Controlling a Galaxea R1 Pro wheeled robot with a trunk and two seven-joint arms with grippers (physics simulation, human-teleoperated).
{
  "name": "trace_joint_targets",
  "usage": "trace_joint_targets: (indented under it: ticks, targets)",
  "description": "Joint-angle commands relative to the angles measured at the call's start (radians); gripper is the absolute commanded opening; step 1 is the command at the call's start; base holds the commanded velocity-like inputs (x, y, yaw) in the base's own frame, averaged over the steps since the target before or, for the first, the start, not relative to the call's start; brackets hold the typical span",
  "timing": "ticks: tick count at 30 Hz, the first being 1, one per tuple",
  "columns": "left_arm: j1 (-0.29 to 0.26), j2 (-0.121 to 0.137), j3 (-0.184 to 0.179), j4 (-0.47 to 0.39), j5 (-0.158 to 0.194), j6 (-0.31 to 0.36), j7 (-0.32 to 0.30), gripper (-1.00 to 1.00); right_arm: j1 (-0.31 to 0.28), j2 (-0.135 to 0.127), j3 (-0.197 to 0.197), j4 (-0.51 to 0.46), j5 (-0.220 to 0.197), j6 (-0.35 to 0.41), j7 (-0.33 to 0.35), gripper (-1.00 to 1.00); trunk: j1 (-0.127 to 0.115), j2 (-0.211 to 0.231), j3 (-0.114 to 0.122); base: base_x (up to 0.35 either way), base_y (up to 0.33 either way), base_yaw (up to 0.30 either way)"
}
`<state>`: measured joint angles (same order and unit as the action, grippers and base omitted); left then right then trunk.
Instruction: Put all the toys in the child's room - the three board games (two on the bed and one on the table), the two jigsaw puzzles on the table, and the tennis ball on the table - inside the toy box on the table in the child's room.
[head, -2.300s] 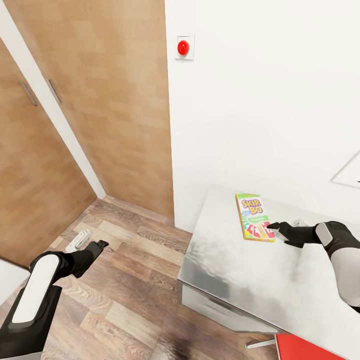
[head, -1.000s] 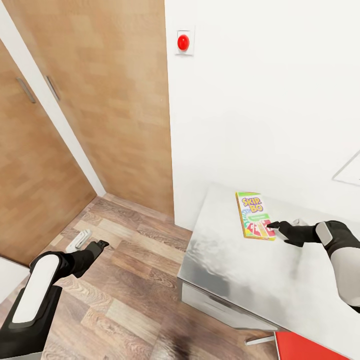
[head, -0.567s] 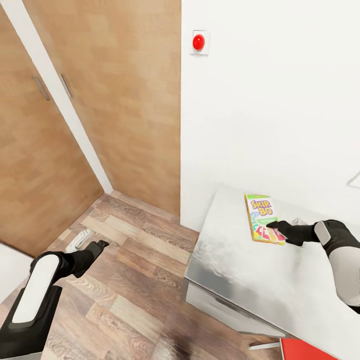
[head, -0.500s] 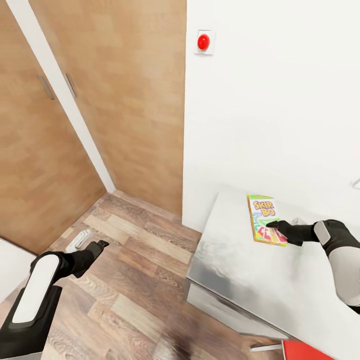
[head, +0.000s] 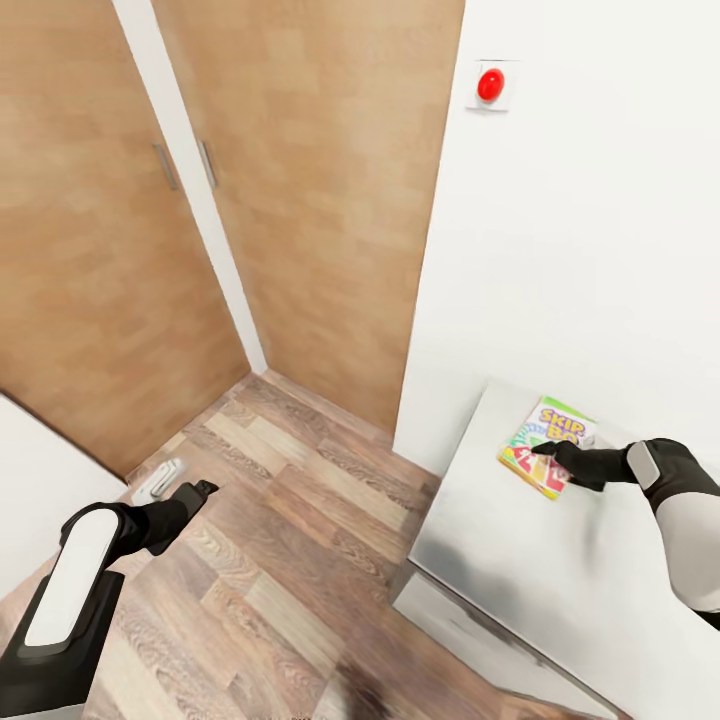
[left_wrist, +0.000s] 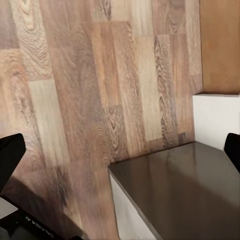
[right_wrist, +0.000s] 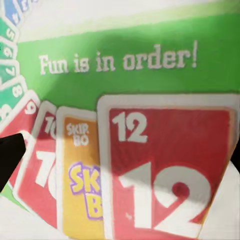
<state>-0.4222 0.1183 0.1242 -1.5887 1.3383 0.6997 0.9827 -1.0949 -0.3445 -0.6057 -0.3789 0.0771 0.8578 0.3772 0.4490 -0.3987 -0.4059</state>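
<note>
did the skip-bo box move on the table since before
Yes. The SKIP-BO box has turned on the table: its long edge now lies askew under the right pincer.

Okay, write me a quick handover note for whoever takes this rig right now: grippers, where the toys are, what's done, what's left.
Right gripper: over the near end of the SKIP-BO box, which lies on the table by the wall; whether it grips the box I cannot tell.
Left gripper: empty and open, out over the wood floor.
Done: nothing visibly in the toy box.
Left: get the SKIP-BO box and all the other toys into the toy box.
</note>
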Motion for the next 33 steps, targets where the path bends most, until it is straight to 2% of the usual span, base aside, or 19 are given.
trace_joint_targets:
  ticks: [1, 23, 33]
  targets:
    - [-0.002, 0.000, 0.000, -0.001, 0.007, 0.004, 0.008, 1.00, 0.000, 0.001, -0.009, 0.019, -0.017, 0.009, 0.006, 1.00, 0.001, -0.001, -0.002, 0.000, 0.000, 0.220]
    - [-0.002, 0.000, 0.000, -0.001, 0.007, 0.004, 0.008, 1.00, -0.001, 0.001, -0.009, 0.018, -0.018, 0.010, 0.006, 1.00, 0.001, -0.001, -0.002, 0.000, 0.000, 0.053]
    - [-0.001, 0.000, 0.000, -0.001, 0.007, 0.004, 0.008, 1.00, -0.002, 0.001, -0.009, 0.018, -0.019, 0.010, 0.006, 1.00, 0.001, -0.001, -0.002, 0.000, 0.000, 0.209]
